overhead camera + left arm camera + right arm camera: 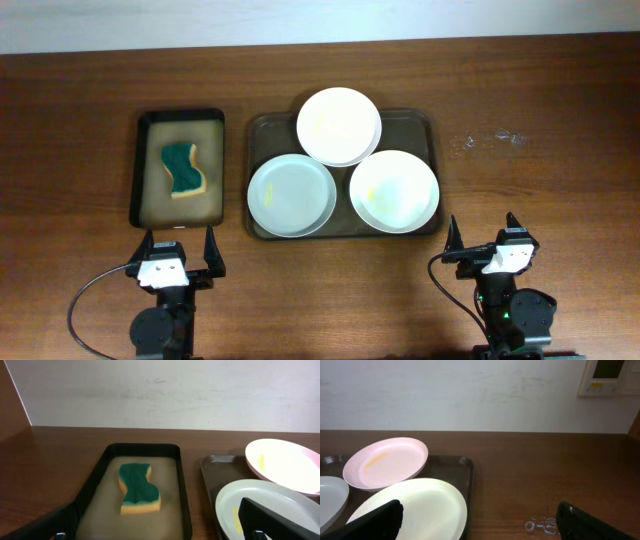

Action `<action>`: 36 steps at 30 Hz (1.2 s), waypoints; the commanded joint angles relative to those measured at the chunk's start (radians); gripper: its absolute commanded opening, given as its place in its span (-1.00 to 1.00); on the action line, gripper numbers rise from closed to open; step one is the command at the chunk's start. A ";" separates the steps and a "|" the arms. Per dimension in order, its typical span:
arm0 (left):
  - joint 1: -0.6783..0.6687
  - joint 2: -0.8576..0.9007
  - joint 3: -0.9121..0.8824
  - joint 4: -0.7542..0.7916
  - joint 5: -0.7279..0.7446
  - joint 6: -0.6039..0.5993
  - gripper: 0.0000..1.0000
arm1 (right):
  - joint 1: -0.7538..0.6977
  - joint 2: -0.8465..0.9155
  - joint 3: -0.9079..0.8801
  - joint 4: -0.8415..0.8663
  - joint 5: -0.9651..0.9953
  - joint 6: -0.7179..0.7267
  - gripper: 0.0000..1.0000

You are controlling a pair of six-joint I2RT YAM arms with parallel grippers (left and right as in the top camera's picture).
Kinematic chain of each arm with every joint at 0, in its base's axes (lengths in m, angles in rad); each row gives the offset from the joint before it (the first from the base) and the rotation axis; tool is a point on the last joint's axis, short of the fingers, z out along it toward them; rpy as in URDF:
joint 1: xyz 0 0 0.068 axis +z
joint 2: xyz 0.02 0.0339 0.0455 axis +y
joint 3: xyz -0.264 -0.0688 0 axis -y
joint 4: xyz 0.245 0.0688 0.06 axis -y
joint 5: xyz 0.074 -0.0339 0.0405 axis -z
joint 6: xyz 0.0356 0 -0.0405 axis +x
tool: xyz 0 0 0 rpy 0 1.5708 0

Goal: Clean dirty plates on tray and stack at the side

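The plates [394,189] crowd the tray [262,130], the far one overlapping both others, seemingly for room. The left gripper [179,240] and right gripper [483,232] are spread wide, holding nothing.

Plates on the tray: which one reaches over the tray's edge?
The back plate; it crosses the far rim of the tray, while both front plates lie inside.

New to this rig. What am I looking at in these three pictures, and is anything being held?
Two robot arms sit at a wooden table. The overhead view looks straight down; the other two come from a camera mounted on each wrist. The left gripper and right gripper are both open and hold nothing. A brown tray carries two white plates and a pink one, some smeared yellow. Beside it, a small black tray holds a green-yellow sponge.
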 commanded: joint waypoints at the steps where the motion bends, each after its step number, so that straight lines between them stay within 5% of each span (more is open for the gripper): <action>1: -0.005 -0.010 -0.007 0.002 -0.008 0.019 0.99 | 0.008 -0.006 -0.005 -0.005 0.011 0.004 0.97; 12: -0.005 -0.010 -0.007 0.018 0.020 -0.014 0.99 | 0.008 -0.006 -0.005 -0.005 0.011 0.004 0.97; 15: -0.006 -0.010 -0.007 0.075 0.509 -0.325 0.99 | 0.008 -0.006 -0.005 -0.005 0.012 0.004 0.97; 20: -0.006 -0.010 -0.007 0.342 0.646 -0.491 0.99 | 0.008 -0.006 -0.005 -0.005 0.011 0.004 0.97; 24: -0.005 -0.009 0.026 0.642 0.652 -0.492 0.99 | 0.008 -0.006 -0.005 -0.005 0.011 0.004 0.97; 27: -0.005 0.025 0.174 0.470 0.561 -0.364 0.99 | 0.008 -0.006 -0.005 -0.005 0.011 0.004 0.97; 29: -0.005 0.134 0.395 0.179 0.416 -0.194 0.99 | 0.008 -0.006 -0.005 -0.005 0.011 0.004 0.97; 32: -0.005 0.454 0.768 -0.236 0.219 -0.072 0.99 | 0.008 -0.006 -0.005 -0.005 0.011 0.004 0.97; 36: -0.005 0.875 1.161 -0.644 0.209 0.012 0.99 | 0.008 -0.006 -0.005 -0.005 0.011 0.004 0.97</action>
